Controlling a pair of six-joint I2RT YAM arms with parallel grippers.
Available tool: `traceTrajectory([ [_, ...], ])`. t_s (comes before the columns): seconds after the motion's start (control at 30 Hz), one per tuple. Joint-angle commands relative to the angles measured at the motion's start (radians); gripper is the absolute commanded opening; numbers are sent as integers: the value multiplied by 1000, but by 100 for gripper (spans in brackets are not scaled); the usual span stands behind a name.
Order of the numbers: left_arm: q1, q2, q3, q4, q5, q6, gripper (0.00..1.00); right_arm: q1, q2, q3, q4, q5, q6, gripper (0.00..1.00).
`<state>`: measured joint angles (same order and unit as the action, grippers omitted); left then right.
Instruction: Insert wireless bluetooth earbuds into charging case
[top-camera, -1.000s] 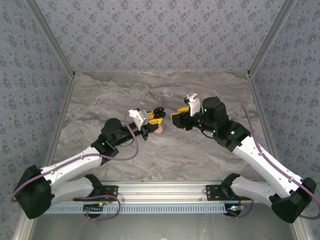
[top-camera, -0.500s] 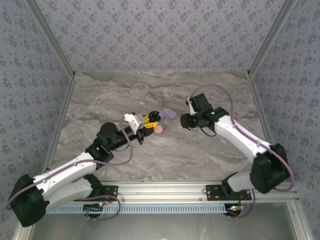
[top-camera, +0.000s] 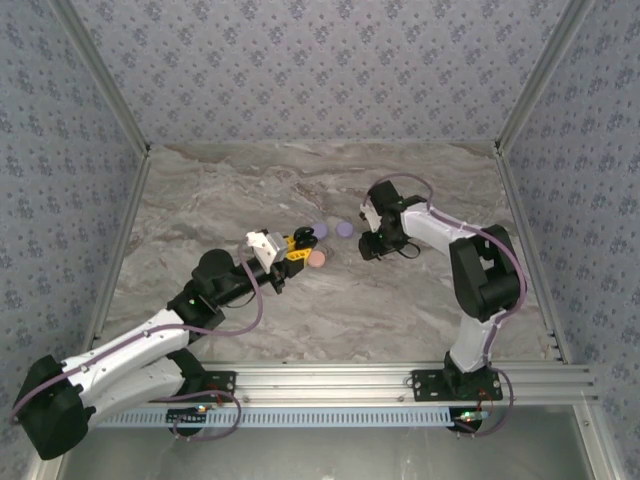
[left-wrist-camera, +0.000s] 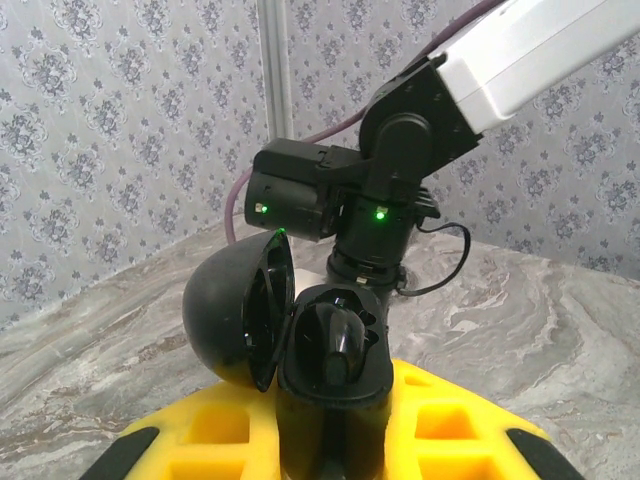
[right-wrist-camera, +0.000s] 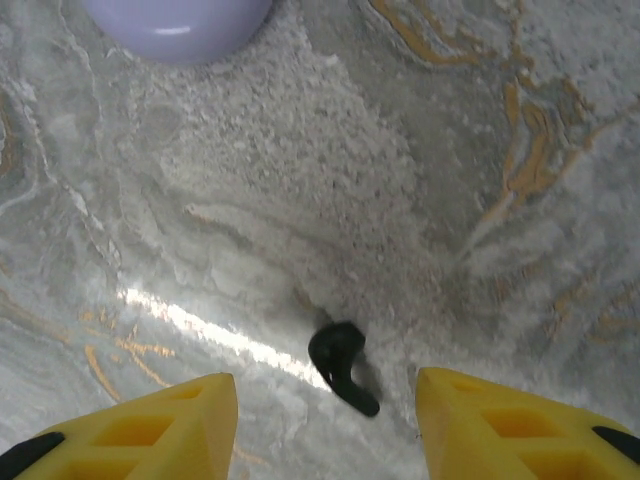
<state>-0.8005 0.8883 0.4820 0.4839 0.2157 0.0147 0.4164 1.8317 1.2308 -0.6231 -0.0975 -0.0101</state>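
My left gripper (left-wrist-camera: 335, 435) is shut on a black charging case (left-wrist-camera: 330, 385), held upright with its lid (left-wrist-camera: 232, 320) swung open to the left. One black earbud (left-wrist-camera: 341, 345) sits in the case. In the top view the left gripper (top-camera: 290, 246) holds the case (top-camera: 305, 235) above the table's middle. My right gripper (right-wrist-camera: 327, 398) points straight down at the table, jaws open. A second black earbud (right-wrist-camera: 343, 366) lies on the marble between its yellow fingers (right-wrist-camera: 185, 415), touching neither. In the top view the right gripper (top-camera: 372, 246) hangs just right of the case.
Two lilac round discs (top-camera: 344, 229) (top-camera: 322, 230) and a pinkish one (top-camera: 317, 259) lie on the marble table (top-camera: 220, 190) between the grippers. One lilac disc (right-wrist-camera: 180, 20) shows at the top of the right wrist view. Patterned walls enclose the table.
The right arm has folded back and turned its gripper down over the earbud on the table. The left gripper with the case has drawn slightly left and nearer.
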Motion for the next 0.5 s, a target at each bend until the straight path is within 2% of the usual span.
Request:
traceTrajectory([
  [0.0, -6, -6, 13, 7, -12, 0, 0, 2, 42, 46, -40, -30, -49, 52],
  [0.47, -5, -15, 9, -2, -28, -4, 0, 22, 78, 22, -73, 21, 2, 52],
])
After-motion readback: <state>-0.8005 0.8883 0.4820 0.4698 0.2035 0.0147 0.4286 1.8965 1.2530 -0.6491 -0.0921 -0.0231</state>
